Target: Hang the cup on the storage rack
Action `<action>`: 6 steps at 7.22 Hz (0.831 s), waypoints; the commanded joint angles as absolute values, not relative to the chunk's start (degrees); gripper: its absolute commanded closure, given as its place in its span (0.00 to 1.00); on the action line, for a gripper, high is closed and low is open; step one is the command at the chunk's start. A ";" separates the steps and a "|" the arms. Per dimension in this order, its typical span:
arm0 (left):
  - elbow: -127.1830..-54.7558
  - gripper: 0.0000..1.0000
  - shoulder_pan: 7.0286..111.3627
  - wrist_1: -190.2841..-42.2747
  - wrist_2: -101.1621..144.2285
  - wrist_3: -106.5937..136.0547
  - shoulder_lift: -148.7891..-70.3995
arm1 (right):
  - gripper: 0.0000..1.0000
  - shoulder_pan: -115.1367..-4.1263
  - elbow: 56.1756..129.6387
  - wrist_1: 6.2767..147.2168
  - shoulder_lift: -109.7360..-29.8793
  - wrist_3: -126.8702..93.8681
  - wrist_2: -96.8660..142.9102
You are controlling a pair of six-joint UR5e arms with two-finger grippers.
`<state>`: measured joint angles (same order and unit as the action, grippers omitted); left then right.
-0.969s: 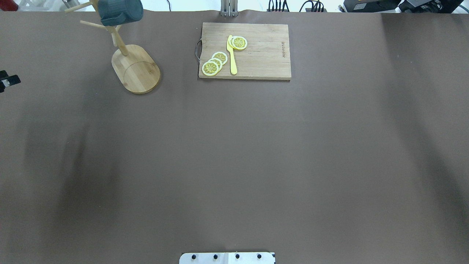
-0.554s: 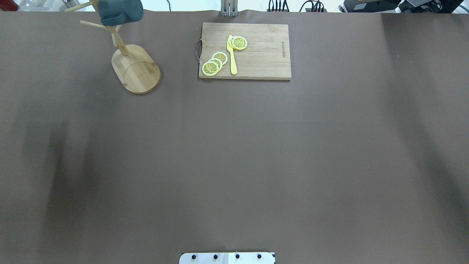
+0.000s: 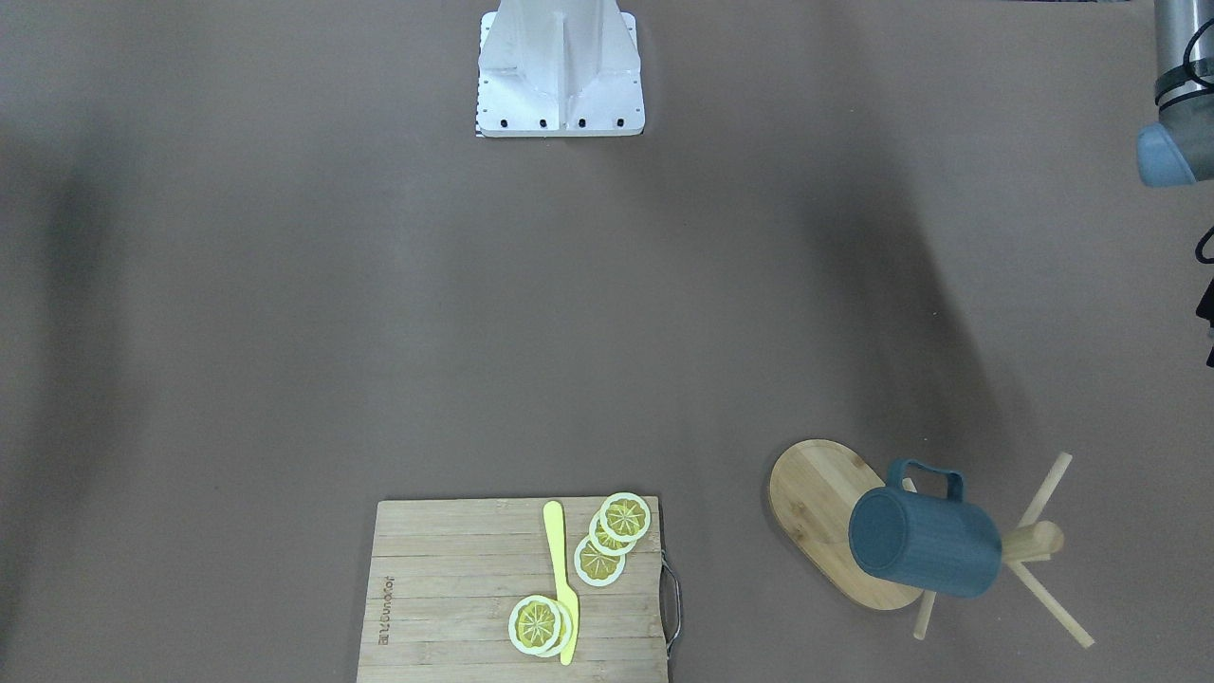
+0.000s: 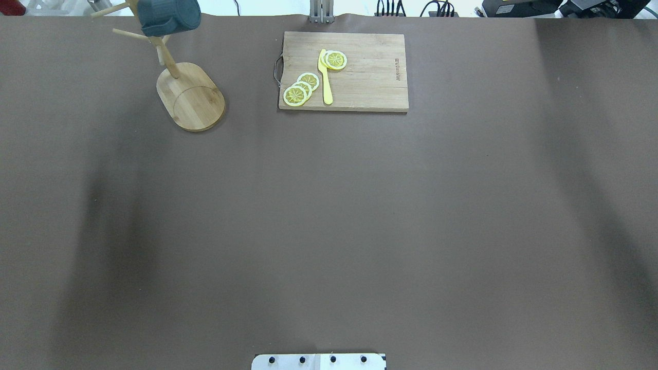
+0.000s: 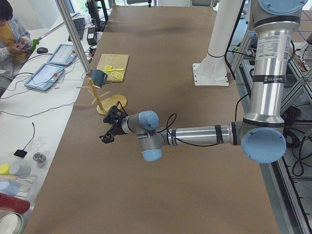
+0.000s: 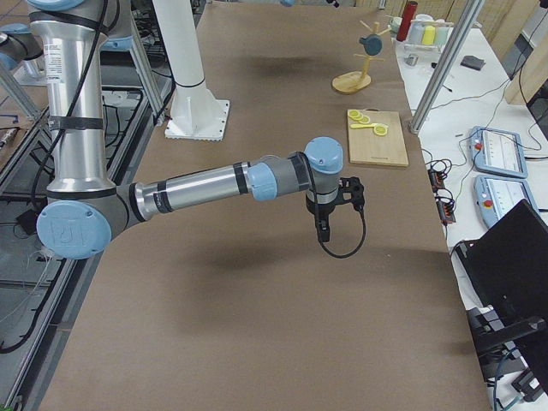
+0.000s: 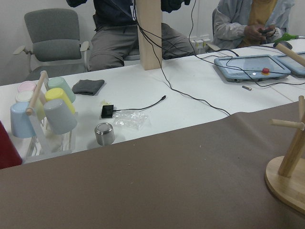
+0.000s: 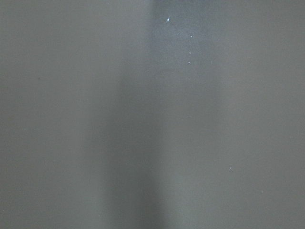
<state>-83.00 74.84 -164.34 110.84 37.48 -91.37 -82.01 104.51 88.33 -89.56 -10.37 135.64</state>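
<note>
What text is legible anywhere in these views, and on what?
Nothing can be quoted with confidence.
Cutting board: engraved mark along one short edge, too small to read.
Left arm: printed lettering on the upright tube, too blurred to read.
Right arm: printed lettering on the upright tube, too blurred to read.
Cup: no lettering shows on the sides in view.

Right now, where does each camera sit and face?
Front-facing: across the table, looking down towards the robot's base; left arm at the edge.
Overhead: above the table, looking down; no arm.
Left: table's end; left arm near.
Right: other end; right arm near.
Left wrist: faces a side bench.
Right wrist: faces bare table.
Front-facing and overhead share the cup on the storage rack.
</note>
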 commanded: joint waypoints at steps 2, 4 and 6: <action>-93.31 0.02 80.41 -140.08 125.29 37.44 -92.37 | 0.00 -82.00 104.50 88.33 -89.56 -10.37 135.35; -98.07 0.02 80.77 -130.90 130.50 37.44 -91.94 | 0.00 -82.09 104.50 88.33 -89.56 -10.37 135.35; -98.17 0.02 80.77 -126.85 136.03 36.13 -91.41 | 0.00 -82.00 104.33 88.33 -89.65 -10.28 135.26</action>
<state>-97.78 80.74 -129.99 132.74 36.98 -91.82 -82.07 104.47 88.33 -89.59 -10.35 135.30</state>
